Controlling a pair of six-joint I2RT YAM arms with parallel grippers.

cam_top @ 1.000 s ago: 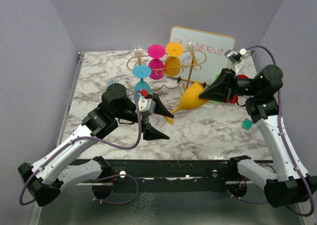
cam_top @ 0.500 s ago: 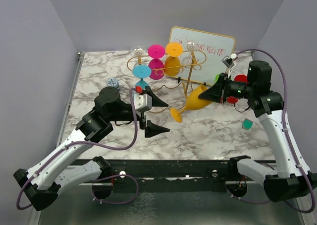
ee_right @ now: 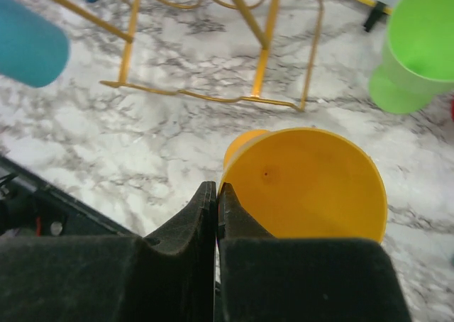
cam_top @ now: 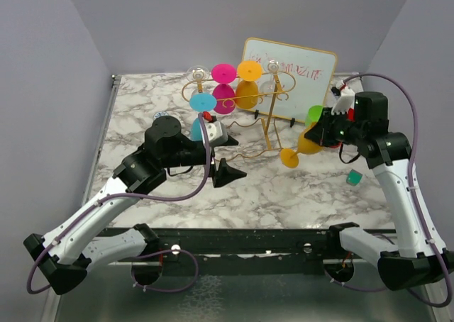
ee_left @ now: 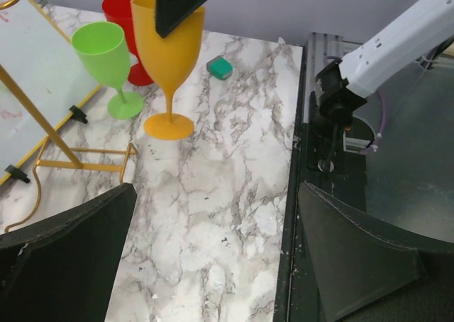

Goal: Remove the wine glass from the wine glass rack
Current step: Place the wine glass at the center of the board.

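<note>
So the right gripper [ee_right: 216, 194] pinches the wine glass [ee_left: 168, 52] by its rim, off the rack [cam_top: 241, 95] (left gripper [cam_top: 231, 157] gapes empty). Next, probably: set it down.

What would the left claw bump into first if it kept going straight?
Probably the orange wine glass, held by the right claw, nearly ahead of the open left claw. Depth is unclear; it might meet the marble table first.

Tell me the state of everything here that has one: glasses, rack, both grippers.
wine glass rack: standing, pink glass among those hanging upside down on it
orange wine glass: upright, off the wine glass rack, held at its rim
right gripper: shut on the orange wine glass
left gripper: open, empty
green wine glass: upright on the table
</note>
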